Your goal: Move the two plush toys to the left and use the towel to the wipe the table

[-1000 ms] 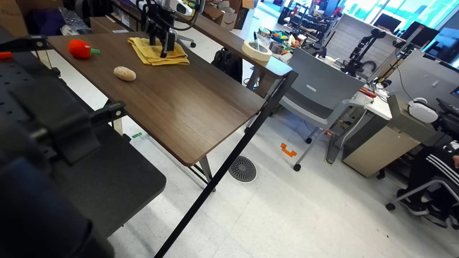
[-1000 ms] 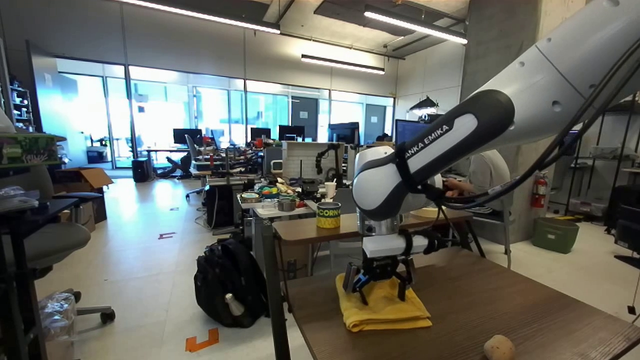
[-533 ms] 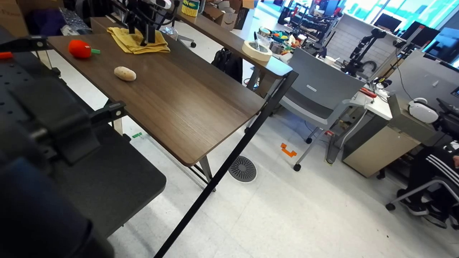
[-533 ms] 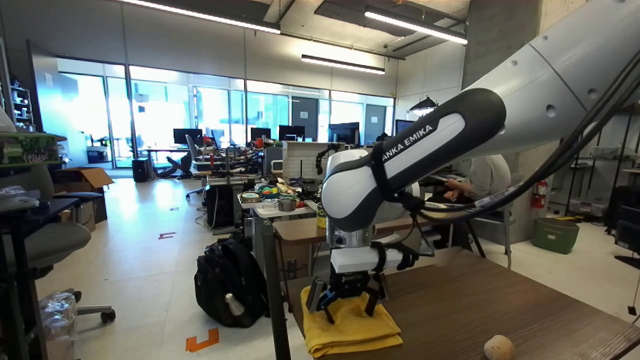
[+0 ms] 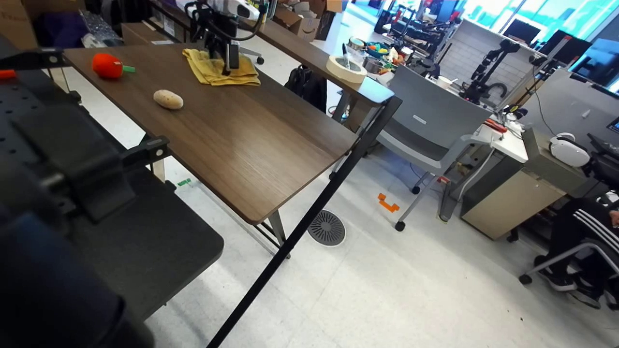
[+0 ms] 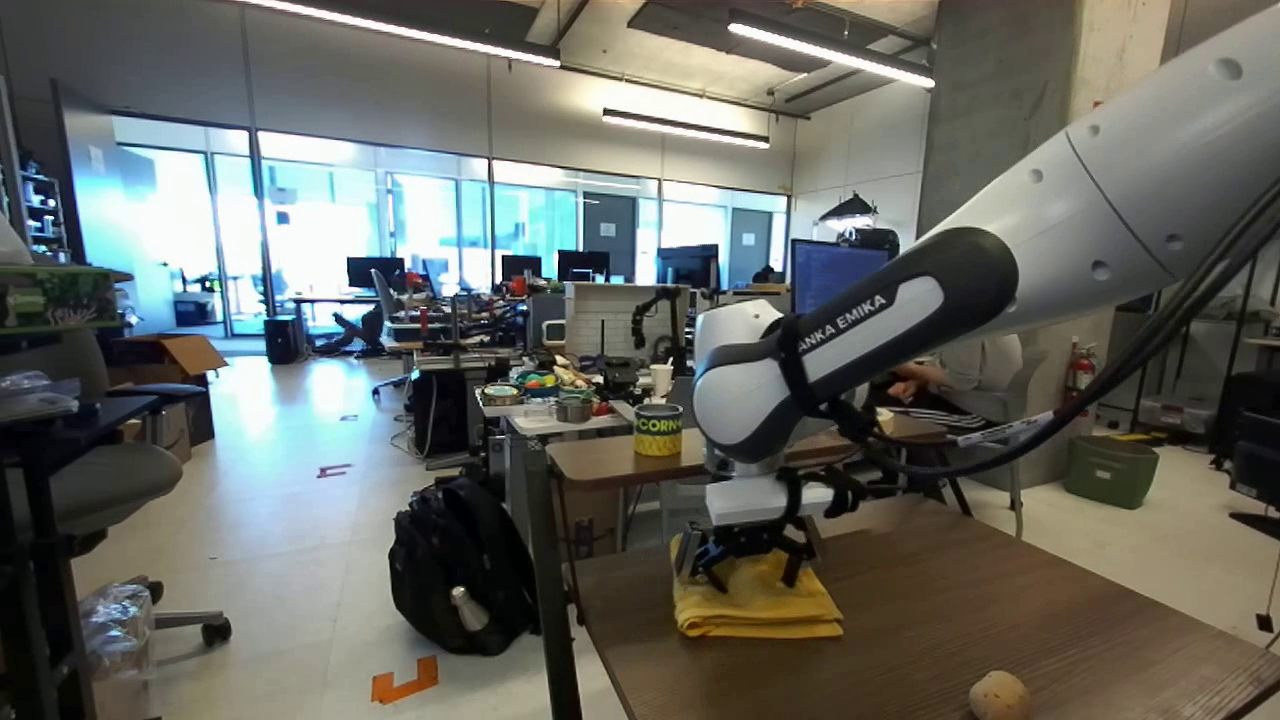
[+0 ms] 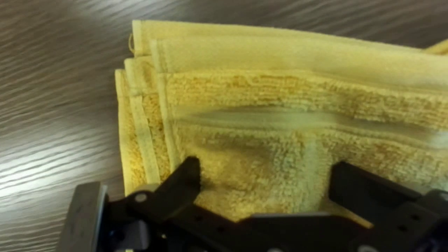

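Note:
The towel (image 5: pixel 205 73), a folded yellow cloth, lies flat near the far end of the brown table (image 5: pixel 251 150). My gripper (image 6: pixel 756 582) points down onto the towel (image 6: pixel 765 615) with its fingertips at the cloth. In the wrist view the gripper (image 7: pixel 266 171) has its fingers wide apart, and flat towel (image 7: pixel 266 80) spreads between and beyond them, not pinched. Of the two plush toys, the red-orange one (image 5: pixel 107 66) with a green tip sits by the table's near edge. The beige one (image 5: pixel 168 99) lies closer to the middle; the beige toy (image 6: pixel 998 695) also shows at a frame's bottom edge.
A narrower desk (image 6: pixel 600 465) runs behind the table, bearing a corn can (image 6: pixel 657 430) and a tape roll (image 5: pixel 346 67). Black clamps (image 5: pixel 145 152) reach the table's near edge. A dark post (image 6: pixel 552 590) stands by the table, with a black backpack (image 6: pixel 460 565) on the floor.
Gripper and towel slid together toward the table's far end, then back again, and now rest close to where they were a second ago. Both toys have stayed put.

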Available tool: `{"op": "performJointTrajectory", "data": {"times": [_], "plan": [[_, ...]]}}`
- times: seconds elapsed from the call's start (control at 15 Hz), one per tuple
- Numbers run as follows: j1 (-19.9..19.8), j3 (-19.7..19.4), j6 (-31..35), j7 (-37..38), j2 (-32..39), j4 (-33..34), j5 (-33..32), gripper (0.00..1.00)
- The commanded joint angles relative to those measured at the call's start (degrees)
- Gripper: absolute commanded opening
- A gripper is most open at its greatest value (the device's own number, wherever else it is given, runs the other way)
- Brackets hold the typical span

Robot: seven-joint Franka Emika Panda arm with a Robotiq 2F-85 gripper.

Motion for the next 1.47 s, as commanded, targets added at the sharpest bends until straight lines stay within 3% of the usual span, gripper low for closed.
{"op": "performJointTrajectory", "data": {"times": [0.0,0.4,0.47,1.07,1.27,1.4], "plan": [[-4.38,-2.51,-1.94,2.27,0.9,-0.05,0.22,1.0],[-8.24,-5.18,-5.02,3.49,-3.19,-13.26,-0.41,1.0],[-8.4,-4.12,-5.57,1.98,-2.98,-6.46,0.15,1.0],[-9.16,-2.41,-4.05,-0.4,-3.56,-8.04,1.09,1.0],[-10.28,-0.39,-6.75,-6.11,-2.43,-7.95,1.67,1.0],[-8.96,0.28,-7.35,-10.16,-3.01,-10.08,0.52,1.0]]}}
